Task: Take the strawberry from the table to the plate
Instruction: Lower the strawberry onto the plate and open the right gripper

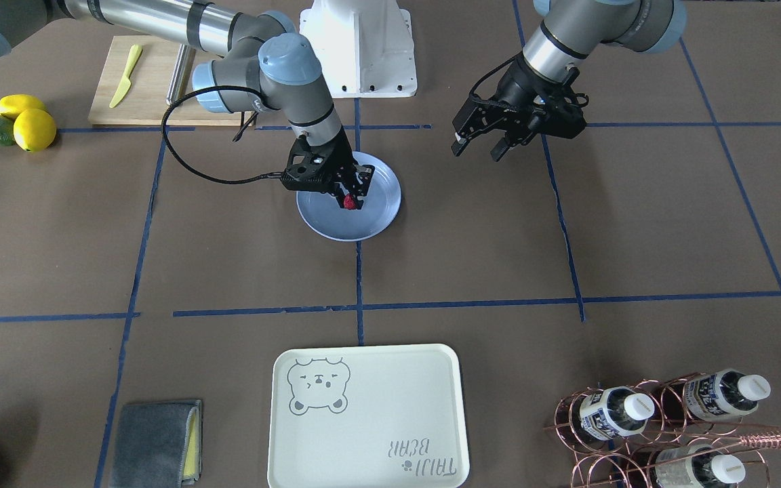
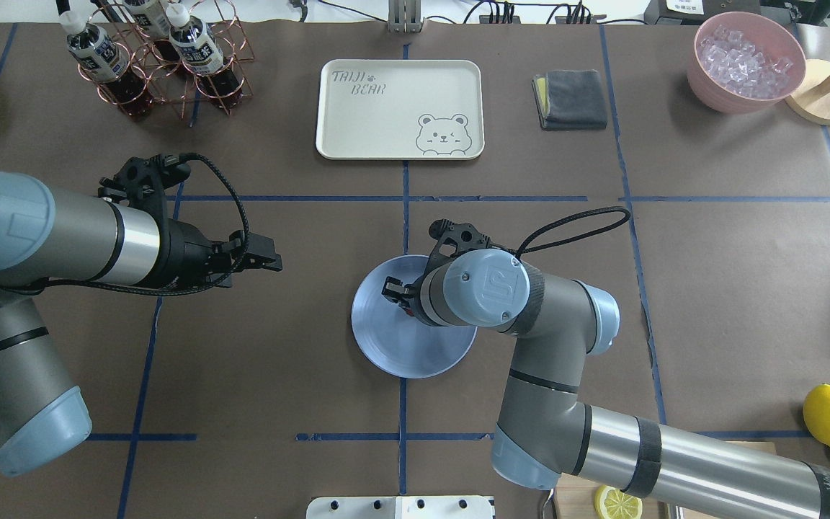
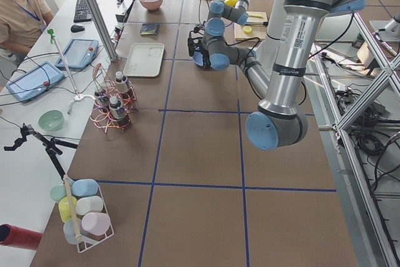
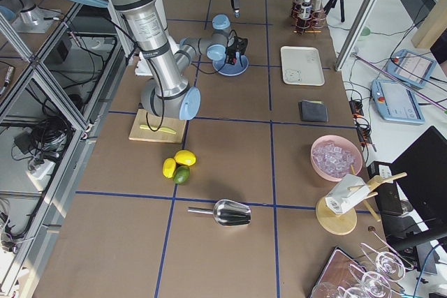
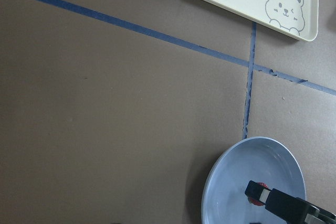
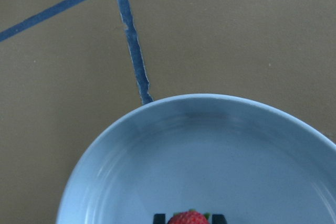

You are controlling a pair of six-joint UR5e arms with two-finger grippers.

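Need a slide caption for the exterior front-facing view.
Right hand holds the strawberry over the plate; left hand hovers open, apart.

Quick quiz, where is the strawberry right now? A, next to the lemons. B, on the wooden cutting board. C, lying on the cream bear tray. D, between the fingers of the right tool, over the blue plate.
D: the strawberry shows red between the fingers of the right tool, inside the rim of the plate; whether it touches the plate cannot be told.
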